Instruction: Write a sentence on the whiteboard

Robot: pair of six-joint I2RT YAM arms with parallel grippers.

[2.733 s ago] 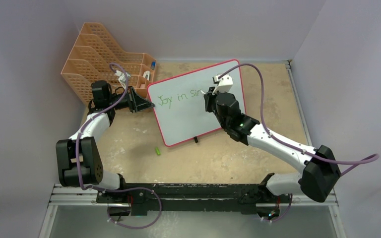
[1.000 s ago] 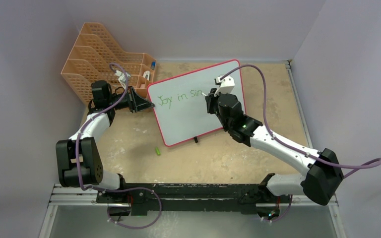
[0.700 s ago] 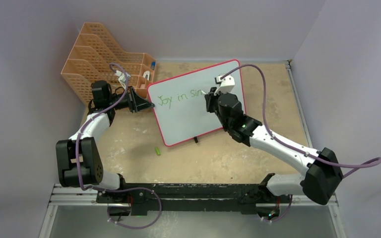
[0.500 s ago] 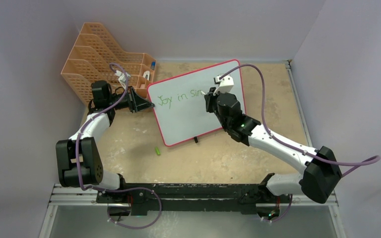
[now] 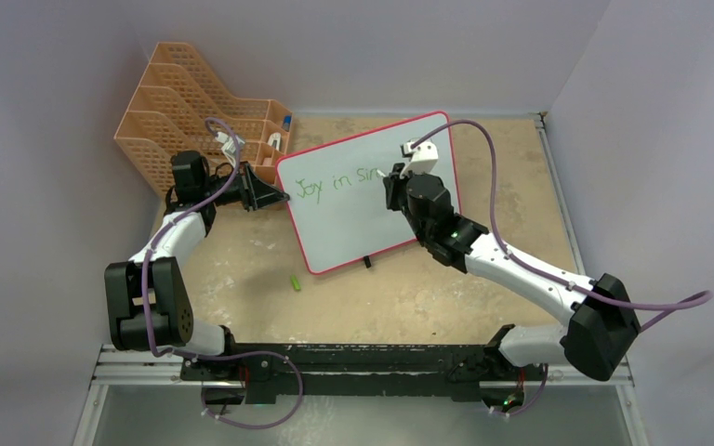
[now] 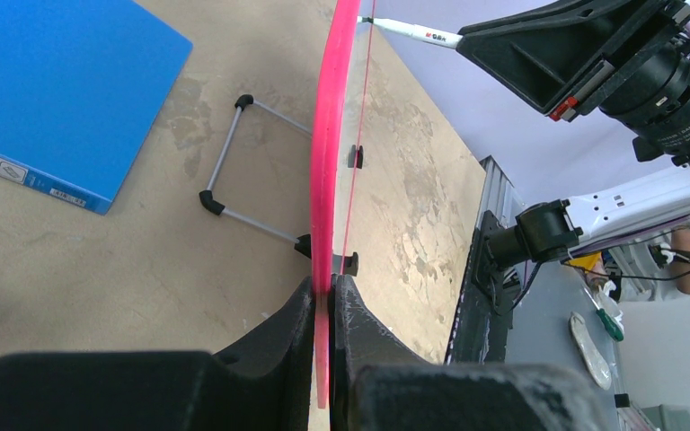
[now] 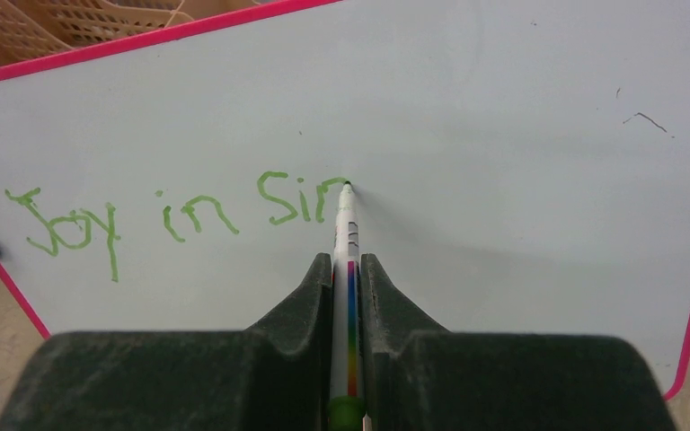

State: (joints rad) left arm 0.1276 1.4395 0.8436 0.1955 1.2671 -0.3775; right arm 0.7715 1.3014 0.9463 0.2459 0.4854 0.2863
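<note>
The whiteboard (image 5: 353, 218) stands mid-bench (image 5: 521, 158), nearer the far edge. A file rack (image 5: 172, 111) fills the far left corner, just left of it. The left tool (image 6: 327, 292) clamps the board's left edge. In front of the board, the right tool (image 7: 348, 262) pinches a marker (image 7: 345, 224), its tip touching the end of the sentence (image 7: 171, 211). A folder (image 6: 54, 81) lies behind the board, and a small cap (image 5: 294, 282) lies in front of its near left corner.

White whiteboard (image 5: 353, 228) framed pink-red; green sentence (image 7: 216, 214); rainbow-striped white marker (image 7: 349, 292); orange lattice organiser (image 5: 172, 107).

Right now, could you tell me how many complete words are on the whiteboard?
2: "Joy" far left on the whiteboard, "in" right of it; a third sits unfinished at the marker.
</note>
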